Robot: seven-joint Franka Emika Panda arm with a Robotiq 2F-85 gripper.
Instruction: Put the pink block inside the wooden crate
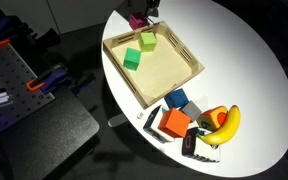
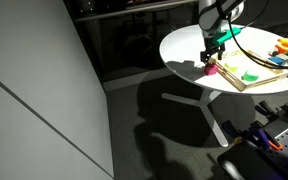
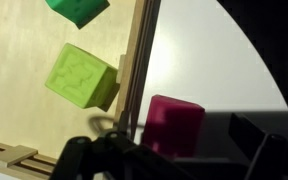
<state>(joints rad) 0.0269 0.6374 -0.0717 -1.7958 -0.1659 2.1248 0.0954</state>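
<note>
Just outside the low rim of the wooden crate (image 3: pixel 138 60), on the smooth white counter (image 3: pixel 224 60), the spread claw (image 3: pixel 174 158) hovers over the matte pink block (image 3: pixel 174 122).

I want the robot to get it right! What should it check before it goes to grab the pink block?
1. pink block sits on the table, just outside the wooden crate: ok.
2. gripper is lined up over the block: ok.
3. Jaws are apart, not yet gripping: ok.
4. Room for a finger between the block and the crate rim: cannot tell, they sit close together.
5. Bare wood is free in the crate beside the green blocks: ok.
</note>
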